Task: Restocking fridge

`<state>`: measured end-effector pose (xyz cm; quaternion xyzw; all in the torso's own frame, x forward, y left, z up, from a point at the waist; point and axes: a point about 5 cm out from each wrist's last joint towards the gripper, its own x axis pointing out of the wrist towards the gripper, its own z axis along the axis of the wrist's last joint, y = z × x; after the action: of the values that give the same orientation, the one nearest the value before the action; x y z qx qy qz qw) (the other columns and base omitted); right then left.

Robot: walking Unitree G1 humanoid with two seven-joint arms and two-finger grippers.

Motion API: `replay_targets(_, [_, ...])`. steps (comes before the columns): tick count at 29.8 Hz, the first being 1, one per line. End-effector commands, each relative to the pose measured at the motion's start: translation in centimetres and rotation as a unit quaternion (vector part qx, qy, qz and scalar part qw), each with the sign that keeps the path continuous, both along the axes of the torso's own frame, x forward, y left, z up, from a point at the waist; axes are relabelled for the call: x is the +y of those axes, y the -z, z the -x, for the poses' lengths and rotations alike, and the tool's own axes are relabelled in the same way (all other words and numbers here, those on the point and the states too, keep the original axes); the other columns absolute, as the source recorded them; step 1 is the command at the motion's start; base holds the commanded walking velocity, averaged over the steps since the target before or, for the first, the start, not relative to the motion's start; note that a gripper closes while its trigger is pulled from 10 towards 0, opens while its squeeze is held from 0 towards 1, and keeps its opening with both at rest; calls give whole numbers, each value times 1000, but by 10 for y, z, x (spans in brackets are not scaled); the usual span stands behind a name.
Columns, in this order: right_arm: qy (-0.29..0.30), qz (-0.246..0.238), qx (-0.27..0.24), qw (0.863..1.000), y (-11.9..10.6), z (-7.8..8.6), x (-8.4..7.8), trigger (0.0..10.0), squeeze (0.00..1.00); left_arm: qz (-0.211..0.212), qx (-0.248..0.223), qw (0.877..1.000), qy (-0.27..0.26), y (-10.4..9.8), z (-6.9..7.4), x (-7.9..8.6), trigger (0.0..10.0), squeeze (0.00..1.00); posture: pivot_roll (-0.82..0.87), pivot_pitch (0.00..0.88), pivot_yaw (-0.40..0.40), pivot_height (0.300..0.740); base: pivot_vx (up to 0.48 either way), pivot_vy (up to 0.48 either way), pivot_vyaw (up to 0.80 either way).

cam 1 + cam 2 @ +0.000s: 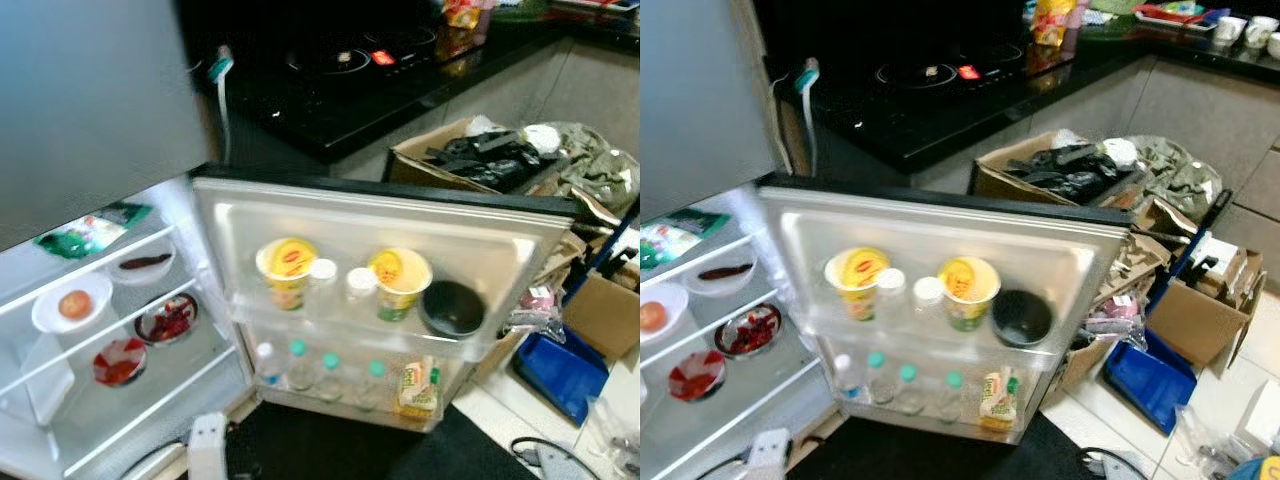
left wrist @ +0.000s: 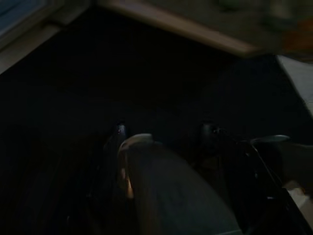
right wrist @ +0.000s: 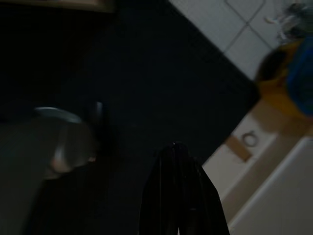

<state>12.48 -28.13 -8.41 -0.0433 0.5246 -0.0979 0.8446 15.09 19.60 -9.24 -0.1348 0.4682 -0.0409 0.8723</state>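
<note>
Fridge door (image 1: 520, 235) hangs wide open, its shelves stocked.

On the upper door shelf stand two upright yellow cups (image 1: 287, 270), two white-capped jars (image 1: 323, 275) between them, and a black bowl (image 1: 452, 308) at the right end. Four bottles (image 1: 298, 362) stand upright below, beside one carton (image 1: 418, 388). Right gripper (image 3: 178, 152) hangs over a dark mat (image 3: 161, 63), fingers pressed together; the left gripper (image 2: 164, 132) holds a greyish object.

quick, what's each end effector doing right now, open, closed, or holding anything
Left end effector: fingers apart, holding a greyish object, hanging low over a dark mat.
Right end effector: fingers pressed together, shut, holding nothing visible.
</note>
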Motion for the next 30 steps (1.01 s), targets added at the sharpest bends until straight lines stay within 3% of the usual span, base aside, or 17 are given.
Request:
replay_targets(1, [-7, -8, 7, 1000, 3, 1, 6, 10000, 0, -3, 6, 1000, 2, 1, 3, 1, 10000, 0, -14, 0, 7, 740, 0, -465, 0])
replay_targets(5, [-16, -14, 3, 1000, 3, -1, 9, 10000, 0, 1, 13, 1000, 9, 3, 7, -3, 10000, 0, -22, 0, 11, 740, 0, -465, 0])
replay_targets(10, [-52, -28, 12, 998, 4, 0, 14, 10000, 0, 7, 23, 1000, 9, 7, 15, -8, 10000, 0, -32, 0, -2, 740, 0, -465, 800])
replay_targets(21, [-60, -33, 14, 998, 4, 2, 13, 10000, 0, 13, 24, 1000, 7, 8, 17, -11, 10000, 0, -49, 0, -17, 740, 0, -465, 794])
replay_targets(30, [-71, -36, 23, 997, 5, 7, 11, 10000, 0, 7, 33, 999, 2, 10, 25, -5, 10000, 0, -40, 0, -19, 740, 0, -212, 794])
